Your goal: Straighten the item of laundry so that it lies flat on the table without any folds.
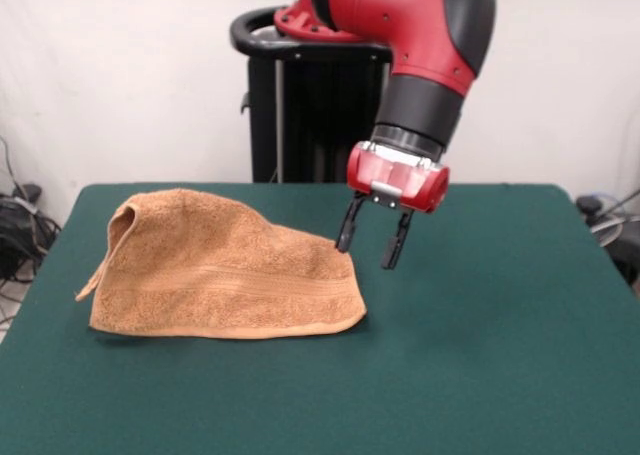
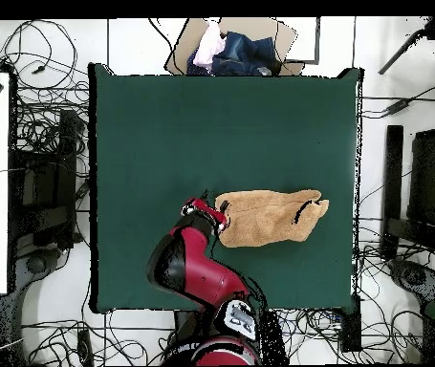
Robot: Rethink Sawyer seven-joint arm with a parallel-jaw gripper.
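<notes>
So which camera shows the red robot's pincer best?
The front view: the open black-fingered pincer hangs beside the folded orange-tan terry towel, apart from it. The overhead view shows only its red top; fingers hidden.

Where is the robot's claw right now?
In the front view the open claw hangs just above the table, at the right end of the bunched-up towel, with one fingertip close to the towel's edge.

the towel [image 1: 225, 270] lies on the table [image 1: 500, 355], left of centre, with the gripper [image 1: 373, 243] just beside its right end.
</notes>
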